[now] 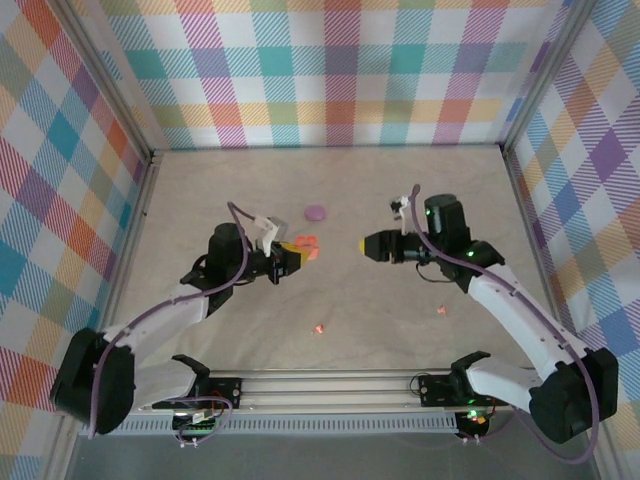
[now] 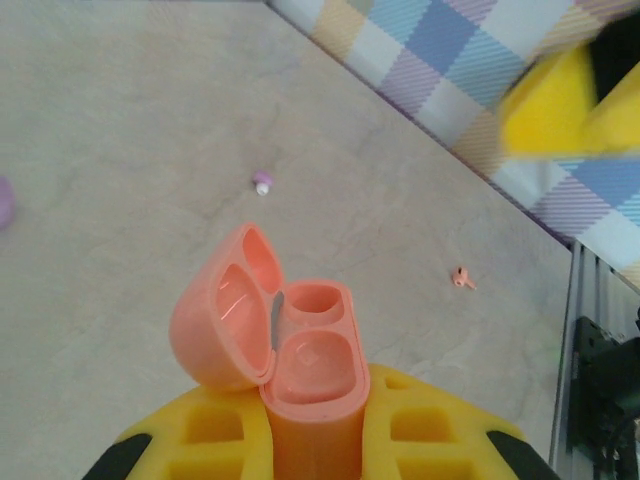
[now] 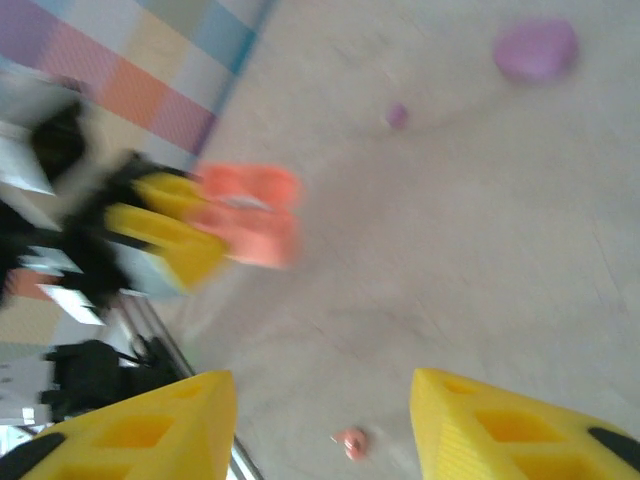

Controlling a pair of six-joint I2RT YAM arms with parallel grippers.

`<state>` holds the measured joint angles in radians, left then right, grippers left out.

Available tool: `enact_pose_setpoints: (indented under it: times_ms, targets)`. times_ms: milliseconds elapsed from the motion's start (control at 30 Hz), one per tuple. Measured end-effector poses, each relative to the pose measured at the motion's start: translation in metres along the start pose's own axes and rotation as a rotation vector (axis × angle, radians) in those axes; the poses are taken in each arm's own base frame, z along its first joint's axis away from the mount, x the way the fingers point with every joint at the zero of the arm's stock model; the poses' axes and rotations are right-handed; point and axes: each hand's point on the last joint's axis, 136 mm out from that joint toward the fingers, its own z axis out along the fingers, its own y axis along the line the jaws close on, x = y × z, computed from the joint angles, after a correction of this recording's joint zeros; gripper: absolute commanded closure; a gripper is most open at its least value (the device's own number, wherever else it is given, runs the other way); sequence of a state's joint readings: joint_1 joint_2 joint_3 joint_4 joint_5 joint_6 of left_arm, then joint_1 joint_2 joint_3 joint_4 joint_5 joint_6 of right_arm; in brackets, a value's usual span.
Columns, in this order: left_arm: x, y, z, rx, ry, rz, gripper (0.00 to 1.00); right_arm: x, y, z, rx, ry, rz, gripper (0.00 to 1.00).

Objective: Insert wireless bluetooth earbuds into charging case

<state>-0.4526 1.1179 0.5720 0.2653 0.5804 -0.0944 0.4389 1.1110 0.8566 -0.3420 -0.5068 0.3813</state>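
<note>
My left gripper [image 1: 288,256] [image 2: 318,435] is shut on the base of an orange-pink charging case [image 1: 305,247] [image 2: 312,352]. The case stands upright with its lid hinged open to the left, and both sockets are empty. My right gripper [image 1: 364,245] [image 3: 325,425] is open, level with the case and a short way to its right, with nothing between its yellow fingers [image 3: 150,430]. One orange-pink earbud [image 3: 350,442] [image 1: 319,327] lies on the table below that gap. Another orange-pink earbud [image 1: 440,312] [image 2: 461,279] lies further right. A purple earbud [image 2: 263,182] [image 3: 397,115] rests near the purple case [image 1: 316,212] [image 3: 535,50].
The plaid walls [image 1: 340,70] close in the table on three sides. A metal rail [image 1: 330,385] carrying both arm bases runs along the near edge. The right wrist view is blurred by motion.
</note>
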Motion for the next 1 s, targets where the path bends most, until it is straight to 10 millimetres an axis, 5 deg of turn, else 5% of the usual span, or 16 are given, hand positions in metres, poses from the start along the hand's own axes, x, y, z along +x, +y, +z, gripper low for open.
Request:
enact_pose_setpoints:
  times_ms: [100,233,567,700,1000]
  targets:
    - [-0.010,-0.004,-0.020,-0.053,-0.058,0.023,1.00,0.046,-0.016,0.024,0.050,0.125,0.022,0.55]
    - [-0.014,0.001,-0.044,-0.161,-0.105,0.017,1.00,0.100,-0.011,0.052,0.058,0.279,-0.054,0.57]
    - [0.003,0.016,-0.080,-0.339,-0.125,-0.060,1.00,0.190,-0.006,0.104,0.059,0.518,-0.321,0.53]
    - [0.003,0.015,-0.090,-0.363,-0.140,-0.069,1.00,0.205,-0.018,0.120,0.112,0.585,-0.355,0.55]
    - [0.005,0.021,-0.094,-0.404,-0.139,-0.080,1.00,0.200,-0.018,0.129,0.205,0.620,-0.390,0.54]
